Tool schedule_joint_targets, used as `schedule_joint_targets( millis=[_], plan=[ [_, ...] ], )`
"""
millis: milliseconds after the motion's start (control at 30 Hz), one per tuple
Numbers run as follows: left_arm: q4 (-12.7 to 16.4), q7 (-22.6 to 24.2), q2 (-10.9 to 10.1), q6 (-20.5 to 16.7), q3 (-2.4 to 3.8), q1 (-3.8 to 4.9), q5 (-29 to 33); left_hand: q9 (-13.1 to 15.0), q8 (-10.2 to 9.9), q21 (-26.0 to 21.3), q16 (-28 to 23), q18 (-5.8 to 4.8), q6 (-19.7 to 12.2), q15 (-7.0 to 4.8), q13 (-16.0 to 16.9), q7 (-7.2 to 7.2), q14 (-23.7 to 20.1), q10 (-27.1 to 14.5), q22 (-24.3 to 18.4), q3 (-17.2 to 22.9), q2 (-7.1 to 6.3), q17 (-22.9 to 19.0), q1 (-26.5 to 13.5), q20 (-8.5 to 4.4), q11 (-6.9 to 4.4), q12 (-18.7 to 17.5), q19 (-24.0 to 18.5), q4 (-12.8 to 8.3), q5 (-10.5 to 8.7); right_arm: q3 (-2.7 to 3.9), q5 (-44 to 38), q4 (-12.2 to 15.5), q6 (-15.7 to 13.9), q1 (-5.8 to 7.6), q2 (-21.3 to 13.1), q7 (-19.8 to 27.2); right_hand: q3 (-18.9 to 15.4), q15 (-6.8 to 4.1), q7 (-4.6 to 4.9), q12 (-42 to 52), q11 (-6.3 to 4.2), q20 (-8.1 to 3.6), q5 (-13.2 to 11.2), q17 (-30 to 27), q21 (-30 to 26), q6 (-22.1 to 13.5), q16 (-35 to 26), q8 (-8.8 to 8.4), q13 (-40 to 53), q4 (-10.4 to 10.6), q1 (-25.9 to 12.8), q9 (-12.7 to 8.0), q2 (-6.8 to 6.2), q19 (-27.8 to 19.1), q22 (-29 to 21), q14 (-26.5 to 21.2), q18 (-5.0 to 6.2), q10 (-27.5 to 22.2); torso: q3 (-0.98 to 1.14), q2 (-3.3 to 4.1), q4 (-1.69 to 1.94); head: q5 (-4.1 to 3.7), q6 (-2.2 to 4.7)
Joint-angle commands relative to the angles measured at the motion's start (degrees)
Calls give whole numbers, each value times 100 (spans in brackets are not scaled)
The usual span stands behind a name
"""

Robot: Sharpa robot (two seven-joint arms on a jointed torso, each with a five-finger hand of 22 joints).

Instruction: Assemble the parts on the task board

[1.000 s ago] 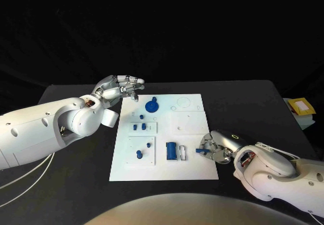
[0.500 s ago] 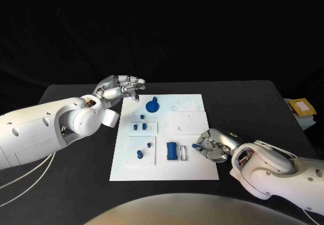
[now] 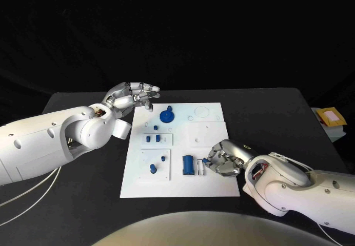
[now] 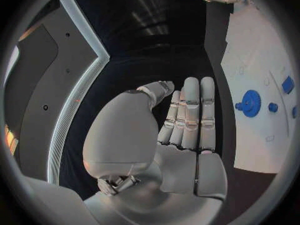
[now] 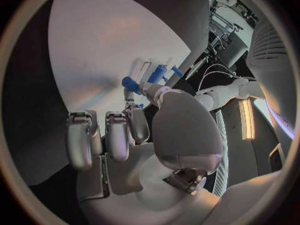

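now | task board (image 3: 211, 188): blue parts (image 3: 189, 164) | right hand (image 3: 224, 159) pinches blue piece (image 5: 130, 82)

A white task board (image 3: 214, 182) is seen on a black table (image 3: 281, 113), carrying blue parts (image 3: 189, 165). Silver hands, left (image 3: 133, 96) and right (image 3: 224, 160), are noted on white arms (image 3: 44, 138).

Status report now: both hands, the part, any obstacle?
Left hand open, above the table beside the board. Right hand pinches a small blue part over the board, beside the blue block. Nothing in the way.
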Motion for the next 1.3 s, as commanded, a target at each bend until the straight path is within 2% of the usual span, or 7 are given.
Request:
schedule_joint_targets(
  millis=[33,133,400,500,1100,1200,1300],
  plan=[
    [19,27,15,91,4,3,-16,-3,-6,-39,10,38,-39,-4,-9,118,-46,-36,-8,-10,33,-9,-33,18,-6,24,-8,-22,19,0,145,-26,231,-1,65,-164,-141,7,-118,25,-2,-28,79,976,26,120,43,-3,470,61,-131,1455,-20,434,1390,498,-38,41,5,0,-10,9,-1],
    [23,25,16,94,4,3,-17,-3,-6,-39,10,38,-39,-4,-9,118,-46,-36,-8,-10,33,-9,-33,18,-6,24,-8,-22,19,0,146,-49,291,0,124,-214,-290,5,-121,52,-4,-32,192,985,43,142,48,-11,496,151,-232,1451,-35,441,1394,500,-41,54,6,-1,-2,-6,-1],
    [27,21,12,95,4,4,-20,-3,-6,-39,10,38,-39,-4,-9,118,-46,-36,-8,-10,33,-9,-33,18,-6,24,-8,-22,19,0,63,-130,551,0,226,-354,-817,-1,-129,92,-10,-38,530,1006,66,215,57,-41,546,493,-467,1431,-78,451,1401,504,-46,76,5,4,-5,15,-1],
    [28,18,12,99,4,4,-21,-3,-6,-39,10,38,-39,-4,-9,118,-46,-36,-8,-10,33,-9,-33,18,-6,24,-8,-22,19,0,36,-148,572,-1,266,-374,-908,-3,-134,101,-13,-40,508,1007,70,233,58,-40,555,557,-487,1430,-70,453,1402,505,-47,81,6,1,-7,12,-1],
    [43,-21,-1,132,4,4,-63,-3,1,-37,12,38,-44,-5,-11,122,-52,-44,-9,-1,35,-11,-17,16,-3,33,-5,-43,25,1,-62,-191,471,-1,361,-363,-995,-8,-144,119,-19,-43,502,1013,83,263,61,-35,572,616,-507,1430,-1,458,1406,506,-50,91,6,3,-3,20,-1],
    [44,-23,-3,134,4,4,-63,-3,2,-37,11,38,-45,-5,-11,122,-55,-45,-8,1,37,-12,-14,16,-2,35,-5,-46,28,1,-70,-193,466,-1,365,-367,-1097,-9,-142,118,-20,-46,488,1020,89,275,64,-39,576,637,-607,1425,56,461,1408,507,-51,93,7,2,-1,17,-1],
    [44,-26,-6,133,4,4,-64,-3,2,-37,11,38,-45,-5,-11,122,-55,-45,-8,1,37,-12,-14,16,-2,35,-5,-46,28,1,-89,-195,449,-1,367,-365,-1357,-10,-148,114,-21,-46,425,1021,87,287,65,-57,583,646,-902,1410,99,460,1407,508,-51,95,5,0,-7,17,-1]
  ],
)
